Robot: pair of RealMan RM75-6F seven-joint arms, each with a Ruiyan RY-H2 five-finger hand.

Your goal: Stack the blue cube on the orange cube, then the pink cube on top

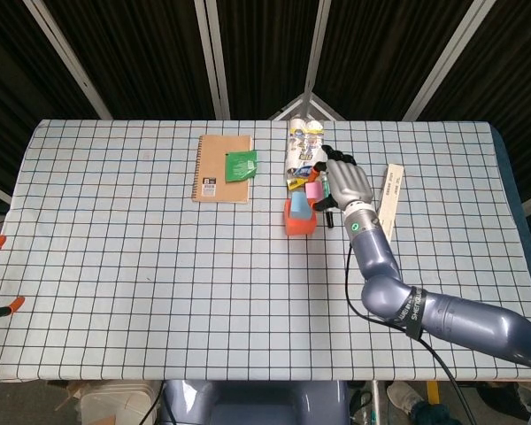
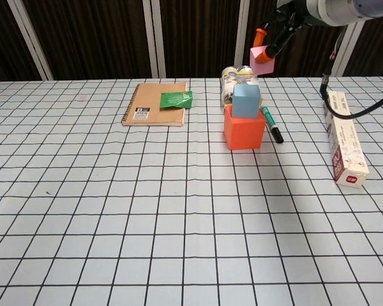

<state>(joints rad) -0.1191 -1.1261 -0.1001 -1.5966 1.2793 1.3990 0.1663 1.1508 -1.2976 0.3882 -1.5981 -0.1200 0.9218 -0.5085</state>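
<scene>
So, going left to right from where I'm driving: well left of my fingers point(image 2: 268, 39) the notebook point(image 1: 223, 168) lies flat on the worktop point(image 1: 142, 266) with a green packet point(image 1: 241, 165) on it. Just below and left of them, the blue cube point(image 2: 246, 101) sits on the orange cube point(image 2: 244, 130). My right hand point(image 1: 341, 183) has the pink cube point(image 2: 262, 61) pinched, in the air, slightly up and right of the blue one. Off to the right stands a long carton point(image 2: 345, 139). Left hand is visible at the far left.
</scene>
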